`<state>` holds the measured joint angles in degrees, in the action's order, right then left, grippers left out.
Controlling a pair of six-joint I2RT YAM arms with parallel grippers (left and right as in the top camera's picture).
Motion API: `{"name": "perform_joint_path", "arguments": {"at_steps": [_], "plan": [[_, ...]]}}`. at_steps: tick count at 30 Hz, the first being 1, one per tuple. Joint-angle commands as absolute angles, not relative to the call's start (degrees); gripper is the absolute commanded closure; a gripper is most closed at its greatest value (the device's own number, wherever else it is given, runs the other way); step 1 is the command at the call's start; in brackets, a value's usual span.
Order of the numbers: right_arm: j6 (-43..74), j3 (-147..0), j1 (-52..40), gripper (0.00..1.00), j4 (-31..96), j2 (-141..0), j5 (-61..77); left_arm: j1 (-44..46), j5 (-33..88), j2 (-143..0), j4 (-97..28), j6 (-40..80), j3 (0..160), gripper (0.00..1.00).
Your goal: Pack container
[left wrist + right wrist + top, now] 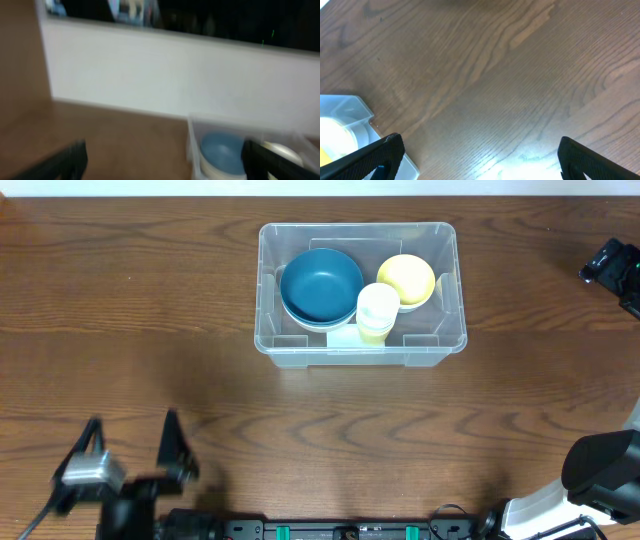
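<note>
The clear plastic container stands at the back middle of the table. Inside lie a blue bowl, a yellow bowl and a pale yellow cup. My left gripper is near the front left edge, far from the container, open and empty. In the blurred left wrist view its fingers frame bare table, with the container and blue bowl ahead on the right. My right gripper sits at the far right edge. It is open over bare wood, with a container corner at its left.
The table is dark brown wood. A white wall runs behind the table in the left wrist view. The right arm's base stands at the front right corner.
</note>
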<state>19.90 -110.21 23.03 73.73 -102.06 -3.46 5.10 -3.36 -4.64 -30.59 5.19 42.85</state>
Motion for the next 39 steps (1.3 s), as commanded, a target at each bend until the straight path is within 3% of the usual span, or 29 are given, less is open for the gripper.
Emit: {"name": "perform_joint_path", "arguments": {"at_steps": [1, 7, 12, 20, 27, 39], "plan": [[19.66, -110.93, 23.31, 0.01, 73.73, -102.00, -3.86, 4.40, 1.17, -3.90, -20.91, 5.93, 32.49, 0.02], [19.66, -110.93, 23.31, 0.01, 73.73, -102.02, -3.86, 4.40, 2.00, -3.88, 3.20, 5.91, 15.68, 0.02], [19.66, -110.93, 23.31, 0.01, 73.73, -102.02, -3.86, 4.40, 2.00, -2.96, 10.52, 5.91, 7.11, 0.02], [19.66, -110.93, 23.31, 0.01, 73.73, -102.02, -3.86, 4.40, 1.96, -0.05, 10.22, 4.95, 0.40, 0.02], [19.66, -110.93, 23.31, 0.01, 73.73, -102.02, -3.86, 4.40, 1.93, -0.10, -3.84, 4.14, 0.23, 0.02], [19.68, -110.93, 23.31, 0.01, 73.73, -102.00, -3.86, 4.40, 1.52, -0.30, -4.05, 4.16, 0.23, 0.02]]}}
